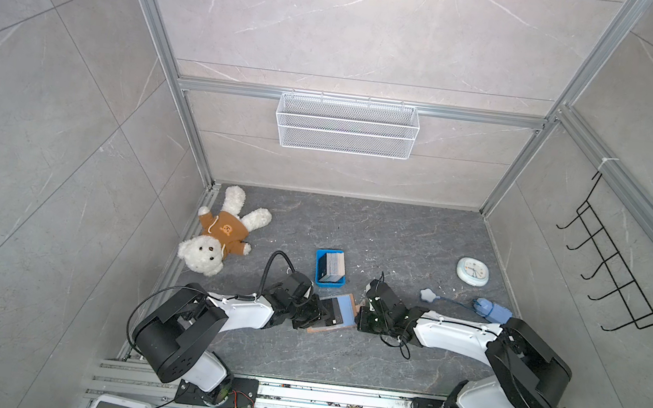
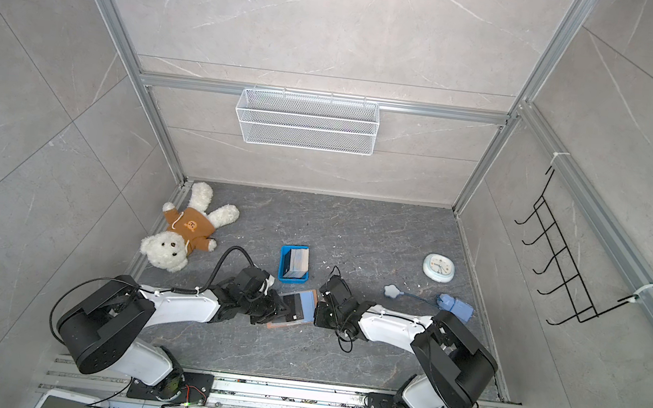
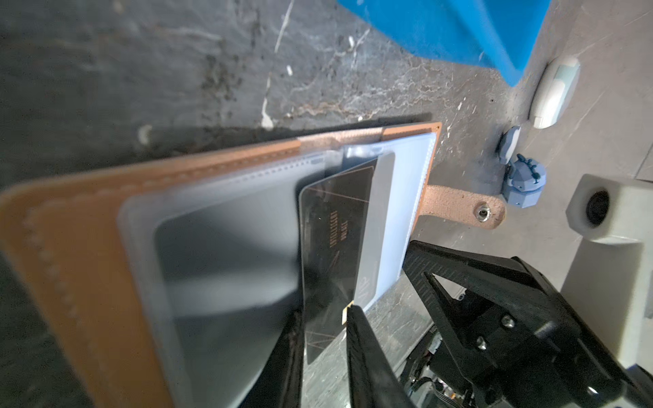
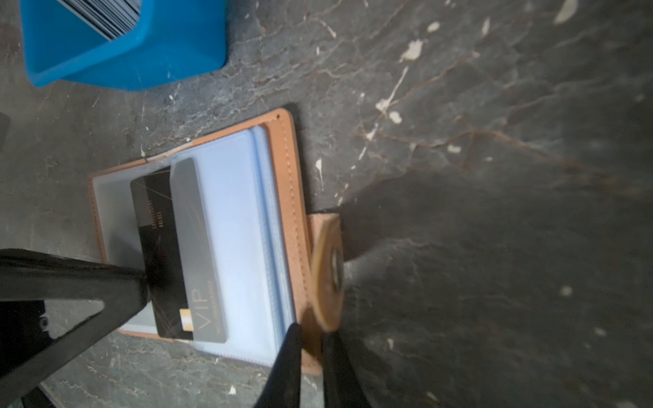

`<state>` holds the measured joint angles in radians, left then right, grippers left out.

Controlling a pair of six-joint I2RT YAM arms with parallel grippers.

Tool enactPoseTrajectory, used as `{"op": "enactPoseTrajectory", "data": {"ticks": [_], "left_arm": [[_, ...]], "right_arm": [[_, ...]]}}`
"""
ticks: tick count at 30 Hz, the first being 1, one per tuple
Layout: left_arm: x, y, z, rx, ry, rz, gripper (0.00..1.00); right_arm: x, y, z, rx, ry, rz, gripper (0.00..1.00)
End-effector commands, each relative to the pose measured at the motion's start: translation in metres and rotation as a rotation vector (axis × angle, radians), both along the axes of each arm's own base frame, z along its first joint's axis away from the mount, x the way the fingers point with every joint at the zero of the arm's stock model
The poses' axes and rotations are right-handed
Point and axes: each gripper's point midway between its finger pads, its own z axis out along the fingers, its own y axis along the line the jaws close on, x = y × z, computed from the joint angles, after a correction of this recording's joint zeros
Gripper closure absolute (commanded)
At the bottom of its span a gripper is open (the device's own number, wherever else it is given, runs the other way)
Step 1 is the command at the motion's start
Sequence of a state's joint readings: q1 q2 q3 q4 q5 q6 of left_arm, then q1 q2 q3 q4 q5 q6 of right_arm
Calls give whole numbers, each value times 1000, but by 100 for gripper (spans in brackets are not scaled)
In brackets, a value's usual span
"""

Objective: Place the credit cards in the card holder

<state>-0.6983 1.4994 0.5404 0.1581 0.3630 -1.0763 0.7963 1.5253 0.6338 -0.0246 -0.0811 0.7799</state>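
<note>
left end effector (image 3: 325, 312): jaws slightly parted around exposed end of black VIP card (image 4: 159, 226) | right end effector (image 4: 311, 333): clamped on card holder (image 4: 286, 169) edge beside strap (image 4: 328, 272) | card: partly inside clear sleeve (image 4: 229, 212) | holder: open on surface (image 4: 459, 247), near blue tray (image 1: 319, 271) holding stack of cards (image 1: 335, 265)

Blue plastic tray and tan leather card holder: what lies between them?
Only bare dark stone table between the blue plastic tray and the tan leather card holder; the right wrist view shows it.
</note>
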Motion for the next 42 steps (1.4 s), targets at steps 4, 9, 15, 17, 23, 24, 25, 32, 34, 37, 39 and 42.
{"op": "enactPoseTrajectory", "data": {"ticks": [4, 9, 15, 17, 23, 24, 25, 32, 34, 37, 39, 42], "left_arm": [[-11, 26, -21, 163, 46, -3, 73], [-4, 25, -19, 182, 22, 0, 77], [3, 13, -14, 162, -4, -31, 79], [5, 9, -12, 149, -11, -42, 80], [9, -3, -6, 120, -34, -65, 82], [10, -5, -5, 120, -37, -70, 83], [11, -6, -4, 118, -41, -73, 83], [14, -17, 0, 99, -53, -84, 85], [15, -18, -1, 98, -56, -85, 85], [15, -19, -2, 101, -53, -86, 86], [15, -17, -4, 107, -50, -82, 90], [12, -13, -9, 131, -34, -77, 94]], "right_arm": [[-6, 1, -9, -20, 21, 36, 84], [-5, 2, -9, -18, 22, 37, 84], [-4, 5, -9, -15, 23, 45, 85], [-4, 5, -10, -16, 25, 46, 85], [-4, 6, -10, -15, 27, 50, 85], [-4, 6, -10, -14, 26, 50, 85], [-4, 6, -10, -15, 27, 49, 85], [-4, 7, -8, -9, 26, 52, 86], [-4, 8, -7, -5, 25, 53, 86], [-4, 8, -7, -4, 25, 55, 87], [-4, 7, -6, -6, 22, 48, 86], [-1, 2, -2, -17, 8, 16, 87]]}}
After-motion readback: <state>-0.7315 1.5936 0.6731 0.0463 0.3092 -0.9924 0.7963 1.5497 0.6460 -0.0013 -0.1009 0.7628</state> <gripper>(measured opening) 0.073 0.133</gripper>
